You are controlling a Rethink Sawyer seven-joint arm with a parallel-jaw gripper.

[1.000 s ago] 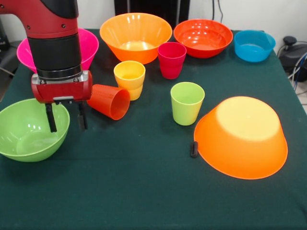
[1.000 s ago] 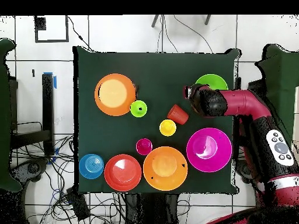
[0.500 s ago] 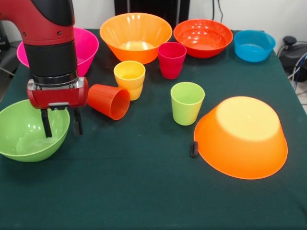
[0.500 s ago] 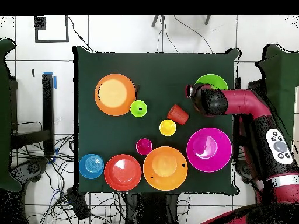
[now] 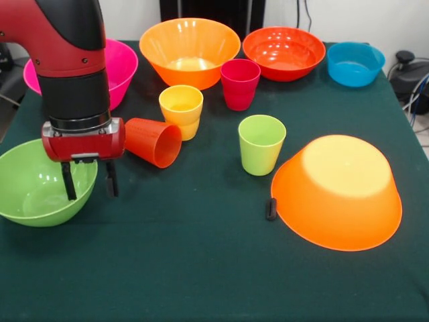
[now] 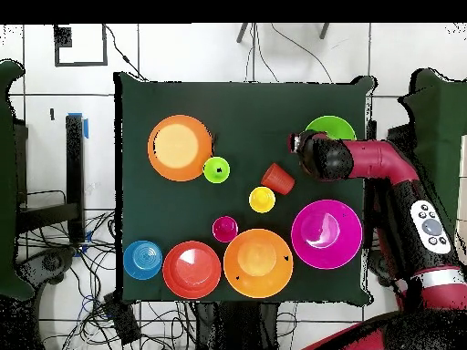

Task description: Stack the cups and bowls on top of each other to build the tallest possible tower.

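Apparently empty green bowl (image 5: 37,184) — gripper (image 5: 89,189) straddling rim

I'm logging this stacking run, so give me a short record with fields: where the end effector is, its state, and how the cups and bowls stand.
end effector: open, empty, over the lime green bowl's rim
upright cups: yellow cup, crimson cup, lime green cup
tipped cup: orange-red cup, on its side beside the yellow one
inverted bowl: orange bowl, upside down
upright bowls: pink bowl, second orange bowl, red-orange bowl, blue bowl
stacked so far: nothing
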